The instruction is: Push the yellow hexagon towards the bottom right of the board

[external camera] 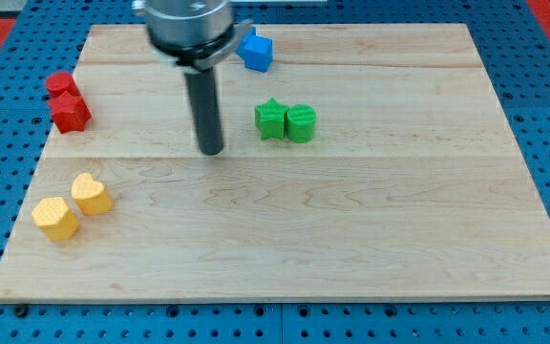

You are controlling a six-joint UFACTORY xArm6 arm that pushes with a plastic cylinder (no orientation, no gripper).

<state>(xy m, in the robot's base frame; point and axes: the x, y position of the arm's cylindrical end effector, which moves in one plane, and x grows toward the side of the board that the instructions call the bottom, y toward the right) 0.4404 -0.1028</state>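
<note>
The yellow hexagon (pixel 55 218) lies near the board's bottom left corner. A yellow heart-shaped block (pixel 92 194) touches it on its upper right. My tip (pixel 212 150) rests on the board's middle left area, well to the upper right of both yellow blocks and apart from them. The dark rod rises from the tip to the arm's grey head at the view's top.
A green star (pixel 271 119) and a green cylinder (pixel 301 123) sit side by side right of the tip. A blue block (pixel 255 51) lies at the top centre. Two red blocks (pixel 66 102) sit at the left edge. The wooden board (pixel 399 220) lies on a blue pegboard.
</note>
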